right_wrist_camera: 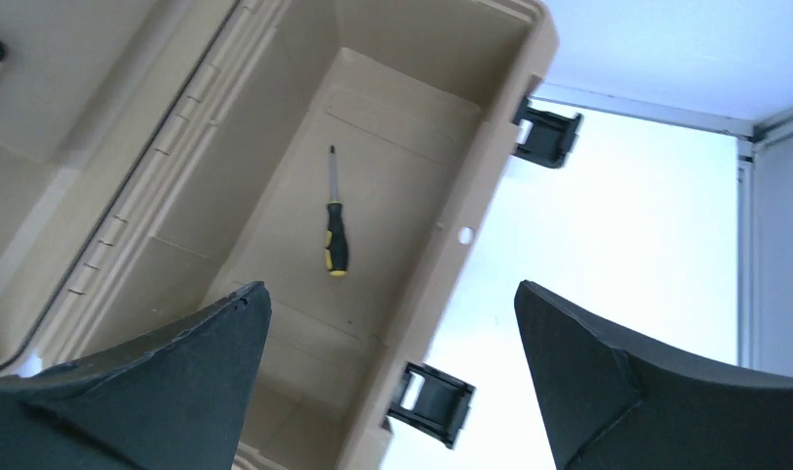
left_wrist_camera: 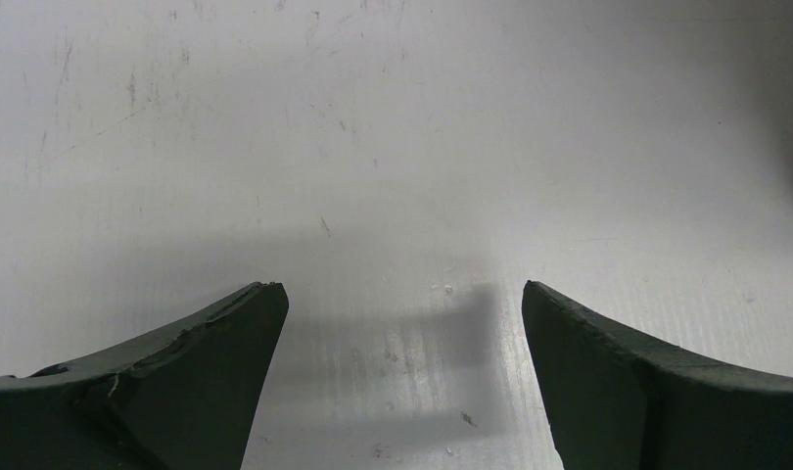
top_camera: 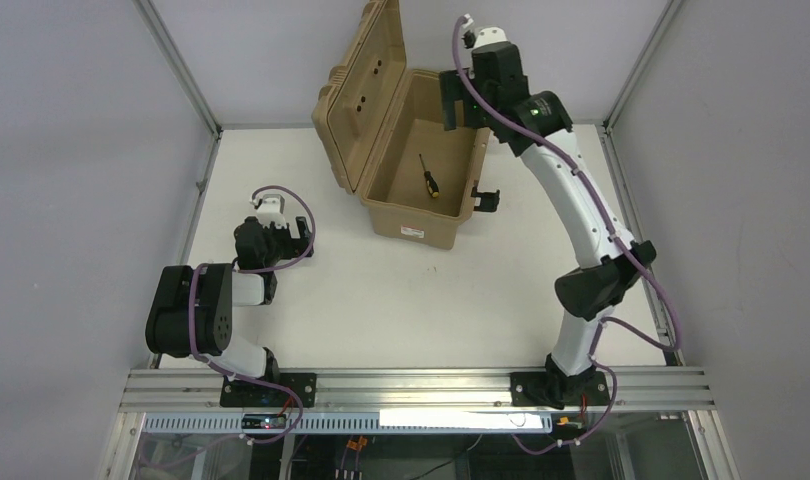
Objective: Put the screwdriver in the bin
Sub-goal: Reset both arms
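Screwdriver [right_wrist_camera: 335,235] inside bin [right_wrist_camera: 490,147]; left hand [left_wrist_camera: 400,286], right hand [right_wrist_camera: 391,286] spread wide; scuffed white table [left_wrist_camera: 373,117]; grey walls [top_camera: 71,100].

White scuffed table [top_camera: 411,300] enclosed by plain grey walls [top_camera: 71,110] and aluminium posts [top_camera: 184,70]

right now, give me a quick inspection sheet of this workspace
surface: white table, light scuffs
job's things: screwdriver lies flat on the floor of the bin, lid open
clutter: nothing seen
grippers: left gripper open over bare table; right gripper open above the bin, holding nothing
cables: purple cables run along both arms
surroundings: grey walls, aluminium rail at near edge
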Robot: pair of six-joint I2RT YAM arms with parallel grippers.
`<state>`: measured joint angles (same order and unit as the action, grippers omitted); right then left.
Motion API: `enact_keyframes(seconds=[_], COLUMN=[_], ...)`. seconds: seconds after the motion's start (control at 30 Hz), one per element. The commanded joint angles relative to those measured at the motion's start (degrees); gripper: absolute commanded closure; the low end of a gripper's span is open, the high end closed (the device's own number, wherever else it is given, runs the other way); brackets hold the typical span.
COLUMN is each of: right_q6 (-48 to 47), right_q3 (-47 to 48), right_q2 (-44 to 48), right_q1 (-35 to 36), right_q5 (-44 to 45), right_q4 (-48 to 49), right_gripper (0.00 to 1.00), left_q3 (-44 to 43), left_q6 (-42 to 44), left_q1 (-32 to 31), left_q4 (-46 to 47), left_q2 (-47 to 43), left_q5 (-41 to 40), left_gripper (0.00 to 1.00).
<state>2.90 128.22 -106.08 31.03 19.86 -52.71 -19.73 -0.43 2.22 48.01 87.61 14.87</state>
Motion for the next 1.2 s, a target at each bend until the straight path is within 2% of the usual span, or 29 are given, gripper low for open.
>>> enact_keyframes(seconds=[0.0,0.3,0.57,0.83,1.17], right_q6=[-2.48,-2.40,-3.83,-3.50,-3.67], right_q3=[-2.95,-9.56,-10.77,-11.38,-12.79], right_q2=[6.32,12.34,11.44,10.04,10.53], right_q1=[-5.26,-18.94,-29.94,-30.85,-30.85], right_q5=[-4.31,-16.29,-27.97,-30.25,-28.39], right_q4=[0.00,1.26,-0.10,-0.05,0.58], right_gripper=[0.01,0.01,0.01,0.01,0.01], left_q3=[-0.53,-0.49,-0.54,-0.53,-0.57], left_q6=[0.60,0.60,0.60,0.55,0.54], left_q1=[-0.20,-0.20,-0.20,-0.21,-0.21], left_q4=[1.74,1.73,1.74,1.73,1.72], left_q2=[-1.13,-1.13,-1.17,-1.17,-1.15], left_q5=[-0.37,-0.37,-0.37,-0.37,-0.37], left_gripper=[0.01,0.01,0.01,0.01,0.01])
